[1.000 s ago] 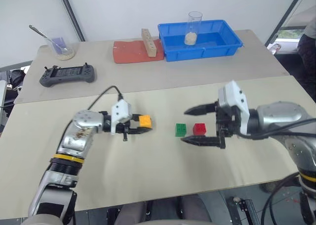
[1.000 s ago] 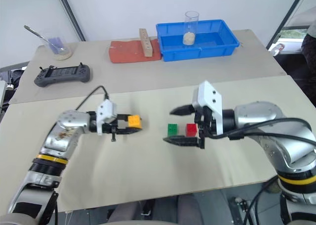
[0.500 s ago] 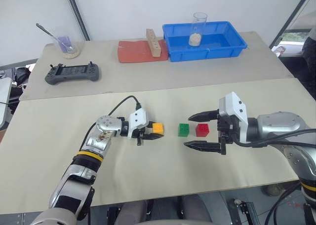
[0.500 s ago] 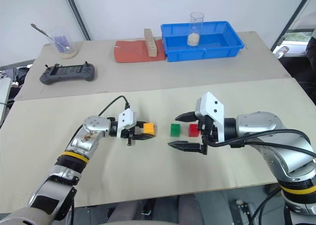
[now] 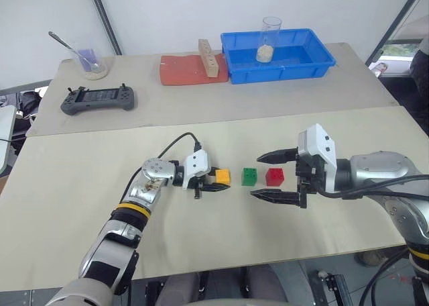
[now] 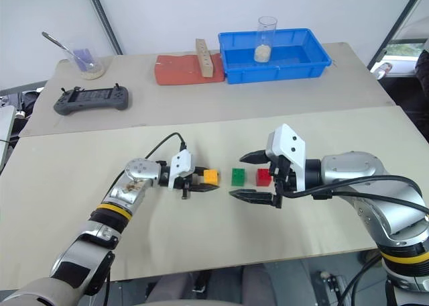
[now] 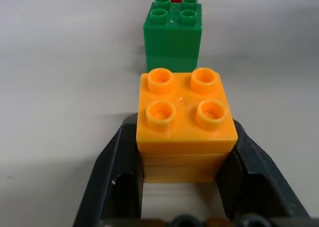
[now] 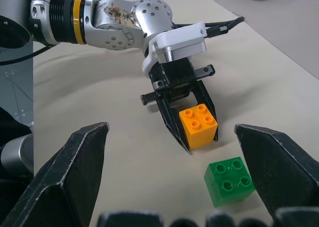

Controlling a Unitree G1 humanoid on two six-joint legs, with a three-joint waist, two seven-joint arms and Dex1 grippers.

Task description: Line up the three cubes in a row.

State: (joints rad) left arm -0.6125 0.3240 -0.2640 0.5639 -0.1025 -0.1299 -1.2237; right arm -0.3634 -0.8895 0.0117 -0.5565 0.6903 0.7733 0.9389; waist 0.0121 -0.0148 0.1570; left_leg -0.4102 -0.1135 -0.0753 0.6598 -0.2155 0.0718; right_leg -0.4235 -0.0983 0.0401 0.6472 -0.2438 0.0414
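Three studded cubes stand in a line on the tan table [image 5: 201, 232]: the orange-yellow cube [image 5: 222, 177] on the left, the green cube [image 5: 249, 176] in the middle, the red cube [image 5: 273, 176] on the right. My left gripper [image 5: 220, 181] reaches in from the left, its black fingers [image 7: 117, 162] pressed against both sides of the orange-yellow cube [image 7: 184, 115], which sits low at the table just short of the green cube [image 7: 173, 35]. My right gripper [image 5: 256, 176] hovers open from the right, one finger behind and one in front of the red and green cubes, touching neither.
On the far table stand a blue bin [image 5: 315, 59] holding a glass [image 5: 271, 36], a red mat [image 5: 181, 72] with a tan wooden block [image 5: 208, 56], a grey handheld controller [image 5: 98, 98] and a glass dish with a spoon [image 5: 89, 64].
My left gripper has carried the orange-yellow cube to the right and down, up next to the green cube. The right gripper has stayed where it was, open. The view shifted early on.
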